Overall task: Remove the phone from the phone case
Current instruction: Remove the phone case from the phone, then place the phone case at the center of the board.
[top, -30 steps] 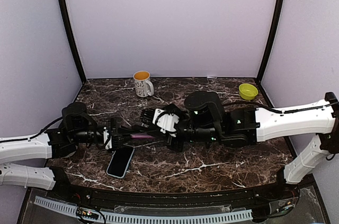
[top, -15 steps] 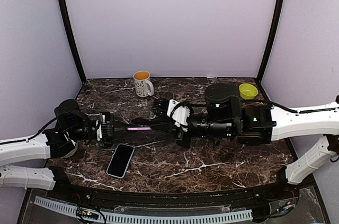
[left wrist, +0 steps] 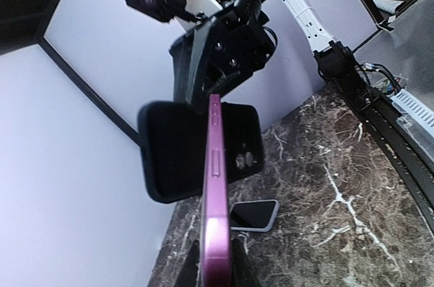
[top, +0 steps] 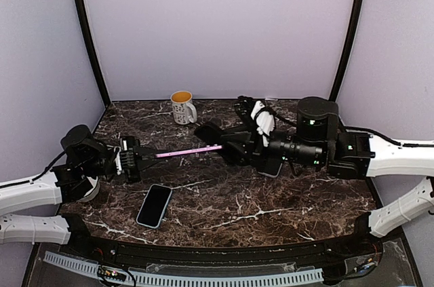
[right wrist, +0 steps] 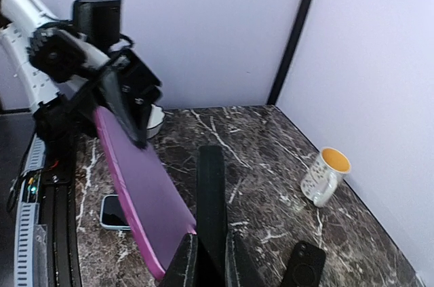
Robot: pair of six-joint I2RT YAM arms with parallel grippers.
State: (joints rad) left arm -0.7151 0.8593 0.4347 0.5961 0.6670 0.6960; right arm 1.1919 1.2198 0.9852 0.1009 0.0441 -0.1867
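Pull-apart step, looks nearly done imo: left gripper (top: 144, 157) clamped tight on the purple phone (top: 183, 152), right gripper (top: 227, 144) pinched shut on the black case (left wrist: 169, 151), both mid-air over the counter (top: 271, 212). Next: draw them fully clear, gripping firmly

Top view: you look down from above and behind onto the dark marble table (top: 271, 205). Wrist views: you face each other, close along the shared flat pink phone (left wrist: 215, 185).
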